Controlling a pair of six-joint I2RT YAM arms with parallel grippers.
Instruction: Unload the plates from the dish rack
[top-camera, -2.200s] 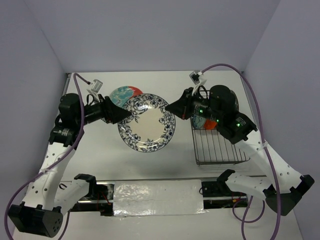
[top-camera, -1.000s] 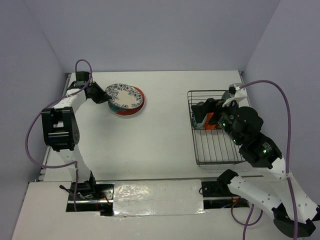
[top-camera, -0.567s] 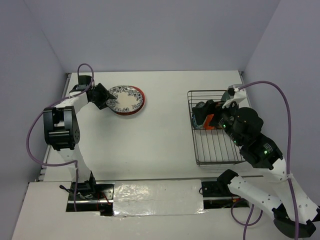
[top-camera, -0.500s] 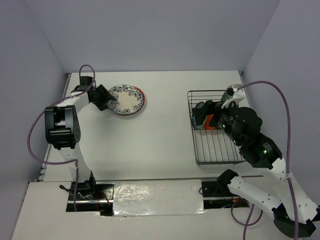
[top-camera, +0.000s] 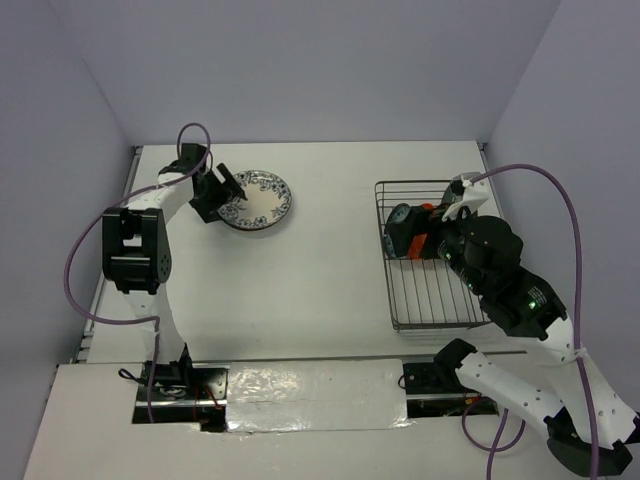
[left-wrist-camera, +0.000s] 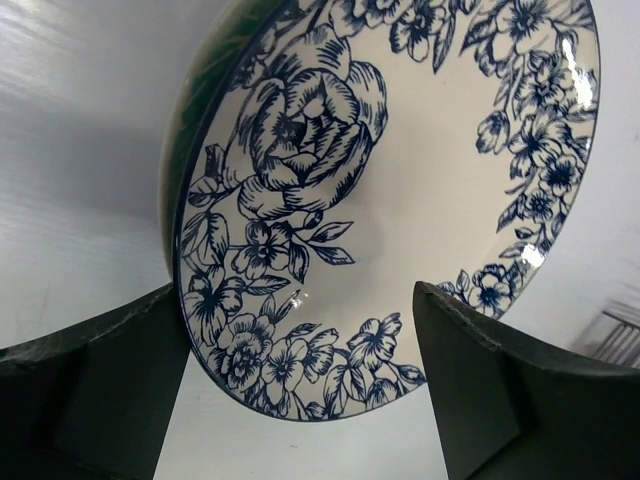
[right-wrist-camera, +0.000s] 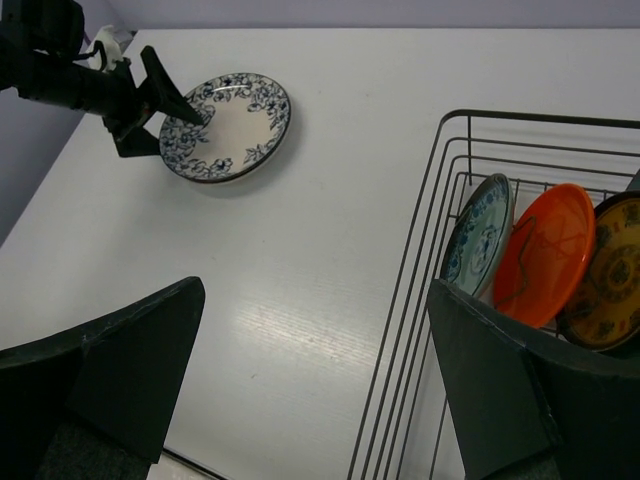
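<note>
The white floral-rimmed plate (top-camera: 260, 198) (left-wrist-camera: 420, 170) (right-wrist-camera: 232, 122) lies flat at the back left, on top of another plate whose teal edge (left-wrist-camera: 185, 120) shows beneath it. My left gripper (top-camera: 226, 194) (left-wrist-camera: 295, 300) (right-wrist-camera: 160, 115) is open at the plate's left rim, its fingers apart from it. The dish rack (top-camera: 440, 300) (right-wrist-camera: 520, 118) stands on the right. Upright in it are a blue-white plate (right-wrist-camera: 480, 235) (top-camera: 398, 218), an orange plate (right-wrist-camera: 545, 255) (top-camera: 426, 238) and a yellow-brown plate (right-wrist-camera: 605, 275). My right gripper (right-wrist-camera: 315, 290) (top-camera: 412, 238) hangs open and empty over the rack's left edge.
Purple walls close the table at the back, left and right. A silvery taped strip (top-camera: 315, 395) runs along the near edge between the arm bases. Bare white tabletop (top-camera: 320, 260) lies between the stacked plates and the rack.
My left gripper has opened and let go of the floral plate, which now rests on the stack; the arm has shifted slightly right. The right arm has moved right and its gripper has opened.
</note>
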